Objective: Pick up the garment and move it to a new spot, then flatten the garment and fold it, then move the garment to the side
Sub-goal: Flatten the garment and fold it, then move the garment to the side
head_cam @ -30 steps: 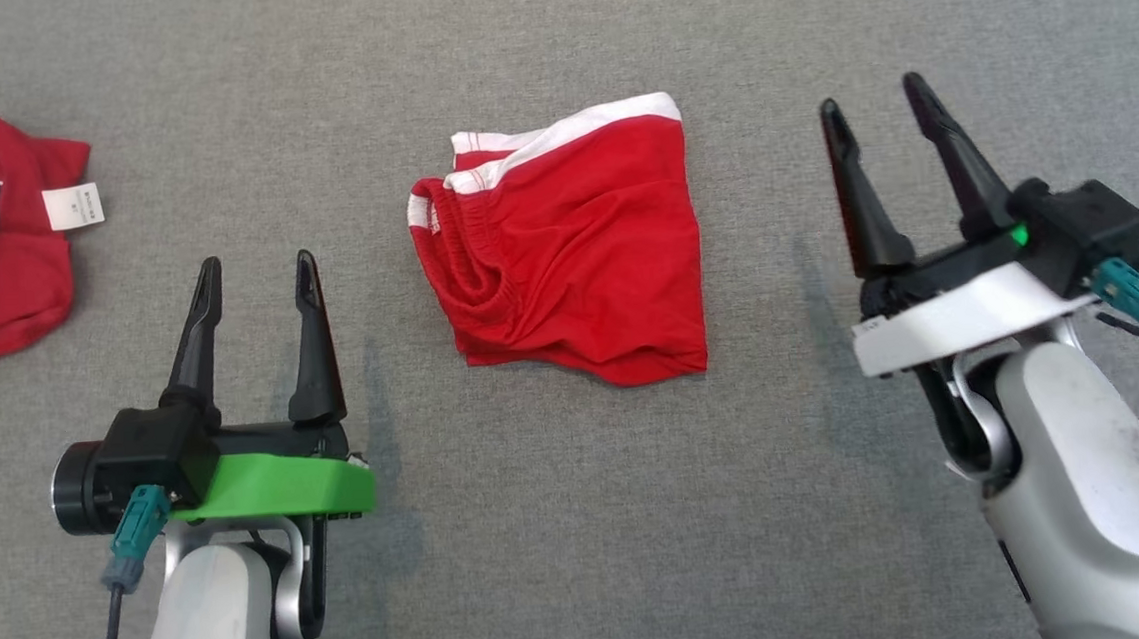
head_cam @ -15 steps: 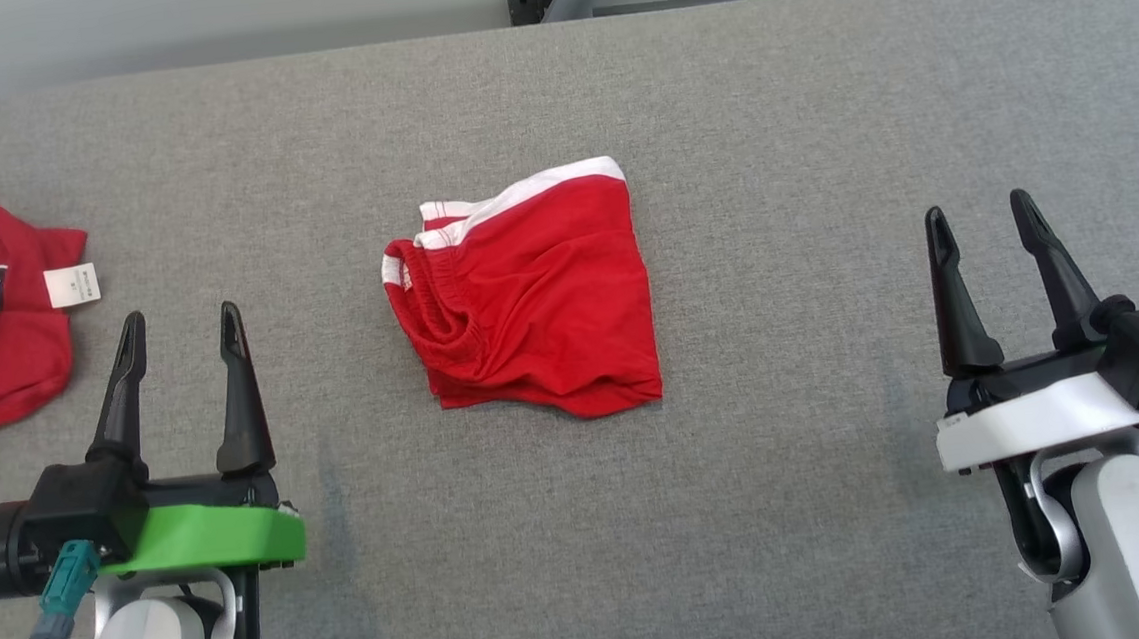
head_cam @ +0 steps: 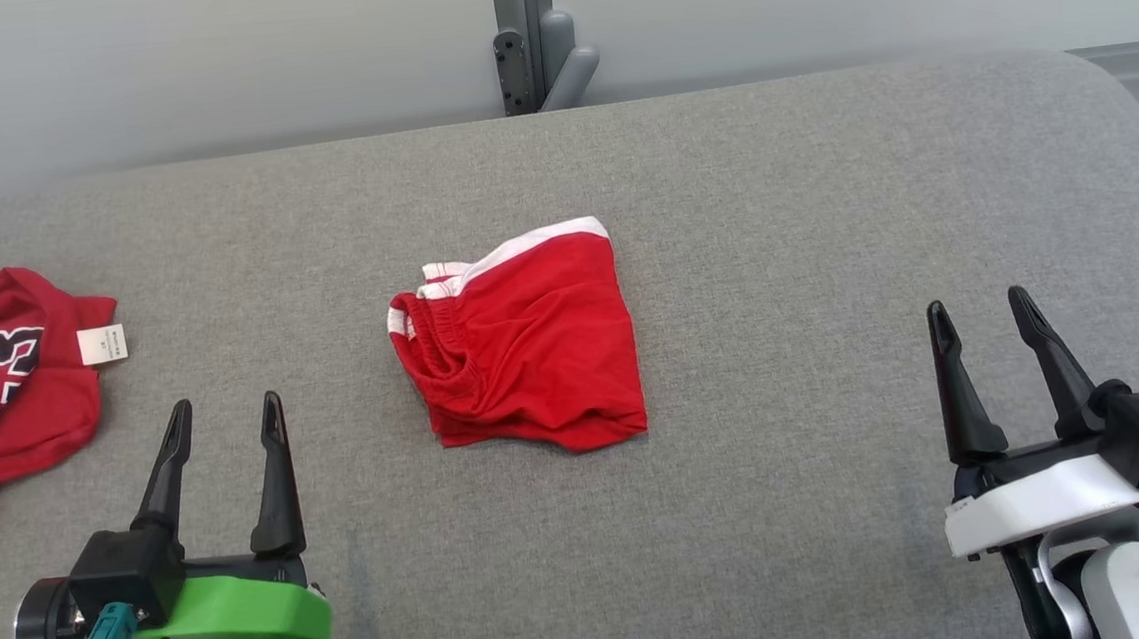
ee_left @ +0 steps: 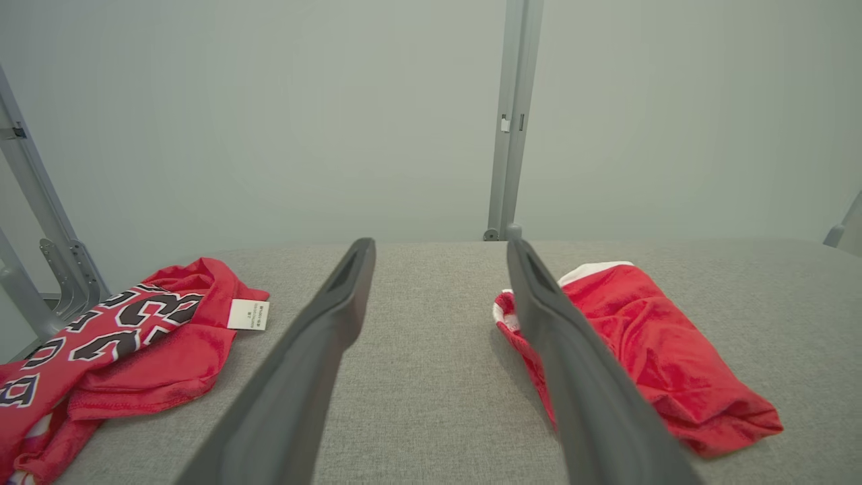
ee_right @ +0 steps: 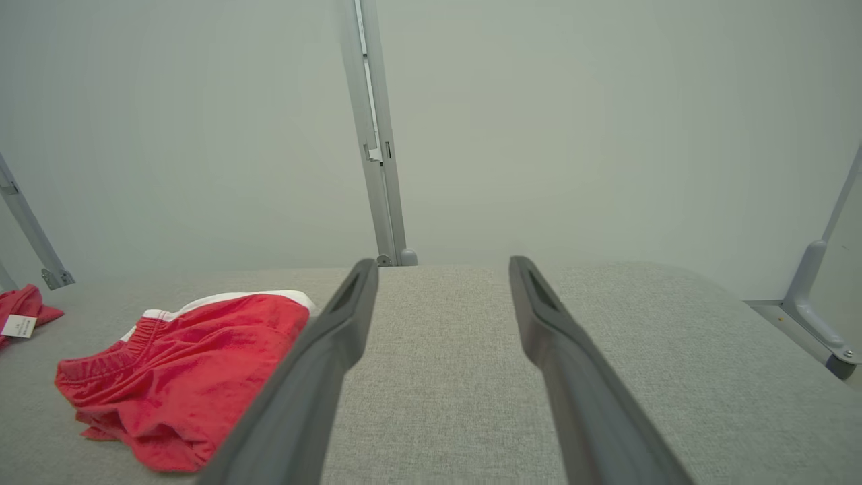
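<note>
Up tilts the head view, and the far edge of the grey surface (head_cam: 775, 245), a pale wall (head_cam: 211, 64) and a grey post (head_cam: 522, 37) come into shot. That shift is the camera, not the cloth. Measured against the red shorts (head_cam: 532, 352), though, both arms have drawn back toward the robot, the right one most of all: a second ago its tips reached past the shorts' far hem, and now they sit level with the middle of the bundle.

So where are we? The shorts lie folded in a compact bundle at the centre of the surface, white trim along the far edge, gathered waistband turned to the left, a few creases across the top layer. Nothing touches them.

Left pincer (head_cam: 225, 401) hovers well to the left of the shorts and nearer the robot, fingers spread apart, nothing between them. Right pincer (head_cam: 975, 299) hangs well to the right of the shorts, fingers likewise parted and holding nothing. Both wrist views confirm it: bare grey fabric shows in the gap between each pair of dark fingers, with the shorts off to one side.

Far left of the shorts, a red jersey (head_cam: 4, 399) with black-and-white numerals lies rumpled at the surface's edge, its white label (head_cam: 102, 344) turned up. Beyond the shorts, the post stands against the wall.
</note>
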You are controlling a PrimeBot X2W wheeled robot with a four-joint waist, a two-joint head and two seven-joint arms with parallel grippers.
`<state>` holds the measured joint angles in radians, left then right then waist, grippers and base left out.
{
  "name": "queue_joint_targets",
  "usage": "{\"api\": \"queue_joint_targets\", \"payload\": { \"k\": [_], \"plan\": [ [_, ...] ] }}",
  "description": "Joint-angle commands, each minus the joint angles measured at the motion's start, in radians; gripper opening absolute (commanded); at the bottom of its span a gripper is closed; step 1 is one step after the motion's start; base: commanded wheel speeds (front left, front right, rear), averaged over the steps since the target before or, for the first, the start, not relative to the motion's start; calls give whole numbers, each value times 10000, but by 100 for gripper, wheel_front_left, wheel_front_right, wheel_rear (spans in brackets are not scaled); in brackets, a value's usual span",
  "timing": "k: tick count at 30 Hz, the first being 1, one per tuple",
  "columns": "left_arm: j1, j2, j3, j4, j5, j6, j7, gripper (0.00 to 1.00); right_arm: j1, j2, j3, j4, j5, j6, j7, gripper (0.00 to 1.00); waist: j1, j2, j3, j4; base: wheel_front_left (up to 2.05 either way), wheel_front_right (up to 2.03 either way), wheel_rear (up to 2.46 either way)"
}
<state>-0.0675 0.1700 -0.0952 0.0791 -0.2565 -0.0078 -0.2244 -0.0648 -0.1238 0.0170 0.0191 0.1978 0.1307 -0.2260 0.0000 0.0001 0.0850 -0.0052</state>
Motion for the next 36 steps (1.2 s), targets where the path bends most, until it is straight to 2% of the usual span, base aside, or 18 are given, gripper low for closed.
{"api": "queue_joint_targets", "payload": {
  "k": [1,11,36],
  "plan": [
    [220,36,-10,-50,-80,54,66,100,234,16,-32,-95,136,-1,96,100,0,-1,-293,-22,0,0,0],
    [583,134,-123,-250,-168,101,344,100,712,67,7,-178,350,-1,517,100,0,-1,-683,16,0,0,0],
    [415,202,-364,-410,-302,246,435,100,620,120,-236,-209,198,-1,595,100,0,-1,-481,91,0,0,0]
  ]
}}
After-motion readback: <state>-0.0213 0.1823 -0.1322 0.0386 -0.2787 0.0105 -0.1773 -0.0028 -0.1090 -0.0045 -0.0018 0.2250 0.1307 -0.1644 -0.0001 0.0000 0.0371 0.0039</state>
